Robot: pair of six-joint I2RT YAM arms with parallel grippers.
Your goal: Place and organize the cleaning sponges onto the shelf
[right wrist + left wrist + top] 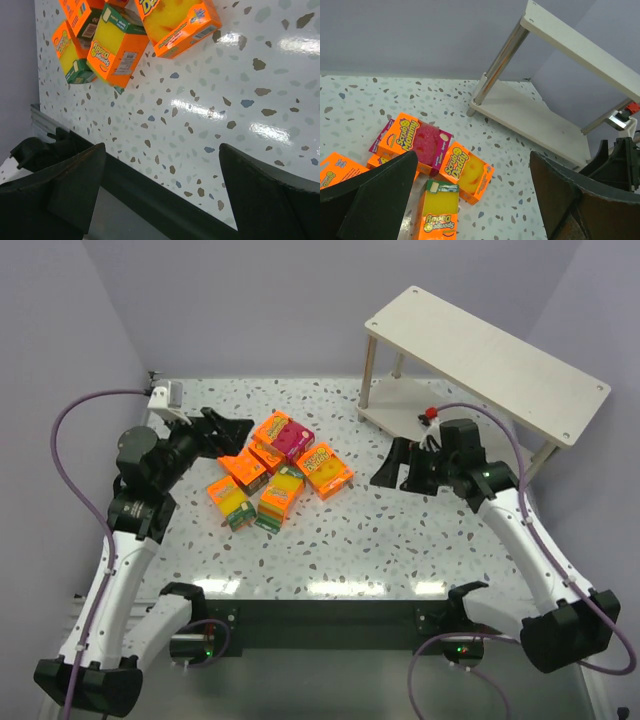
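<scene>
Several sponge packs [272, 472] lie in a loose heap on the speckled table, left of centre. The left wrist view shows a magenta-fronted pack [422, 145], an orange Scrub Daddy pack [466, 171] and a thick yellow-faced pack [440, 209]. The two-tier beige shelf [490, 355] stands at the far right, both boards bare; it also shows in the left wrist view [530, 117]. My left gripper [236, 432] [472, 156] is open and empty, just left of the heap. My right gripper [393, 468] [162, 147] is open and empty, right of the heap, in front of the shelf. Its view shows several packs [119, 47].
The table's dark front rail [150, 200] runs below the right gripper's view. A greyish lavender wall [300, 300] stands behind the table. A small white block [163, 395] sits on the left arm. The right arm [615, 160] shows beside the shelf's lower board.
</scene>
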